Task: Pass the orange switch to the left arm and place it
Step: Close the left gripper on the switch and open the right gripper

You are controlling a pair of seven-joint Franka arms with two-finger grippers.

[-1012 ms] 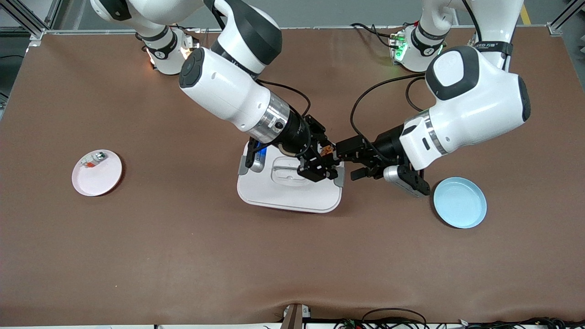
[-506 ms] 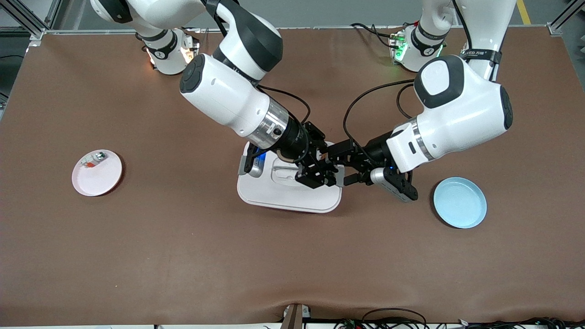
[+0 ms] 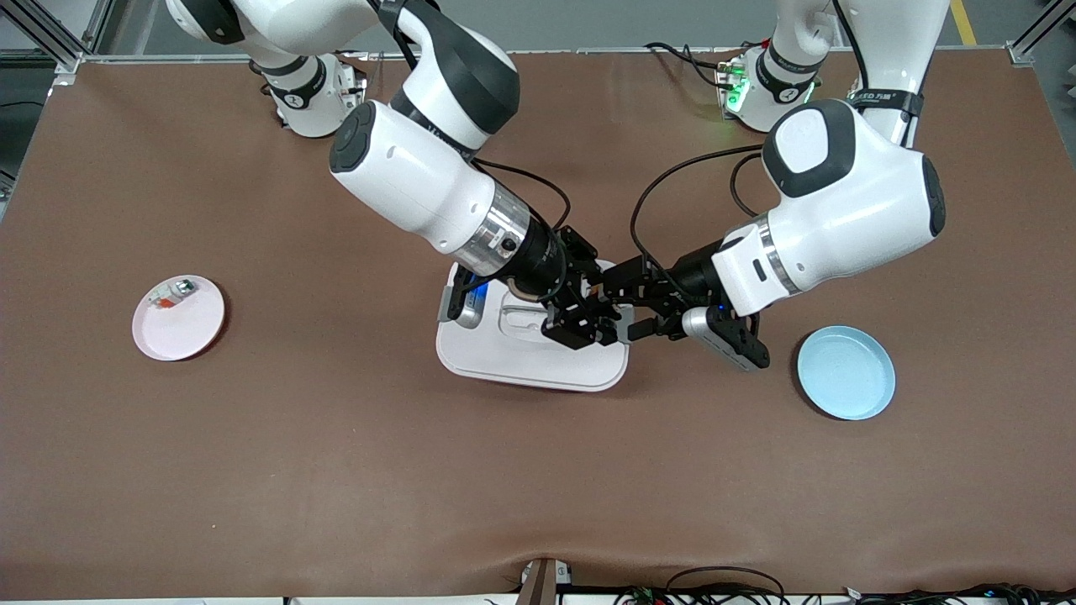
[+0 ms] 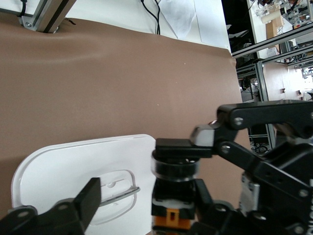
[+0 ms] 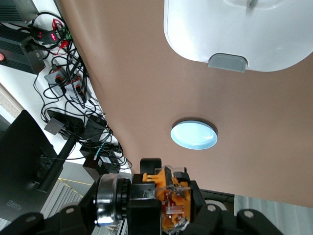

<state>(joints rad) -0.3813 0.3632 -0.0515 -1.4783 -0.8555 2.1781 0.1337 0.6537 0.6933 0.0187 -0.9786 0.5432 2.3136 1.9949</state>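
Brown table [image 3: 336, 470]. White box [image 3: 521, 357] lies mid-table, lid handle up, grey latch at each short end; both grippers meet above its end toward the left arm, so the box sits directly under the handover spot. Pink plate [image 3: 181, 332] lies well toward the right arm's end, carrying a small silver-white part [image 3: 172, 292] with green and red bits. Blue plate [image 3: 846, 372] lies toward the left arm's end, near the box and slightly nearer the front camera, bare. Cables run along the table edge nearest the front camera. Right gripper [image 3: 588, 304] hangs over the box's latch end, jaws clamped on the orange switch [image 3: 598, 294]; the right wrist view shows the switch [image 5: 168, 200] pinched between the black fingers, orange body with metal contacts exposed. Left gripper [image 3: 624, 301] is over the same box end with its jaws apart, one finger on either side of the switch; in the left wrist view the switch [image 4: 175, 193] sits between them, a finger [image 4: 183, 147] of the right gripper at its round collar. Against the frame one second ago, the left arm has come in slightly toward the right gripper; over the last half second little has changed. The switch's long axis seems to run roughly level, from one finger of the right gripper to the other; which end faces which I cannot tell for sure.
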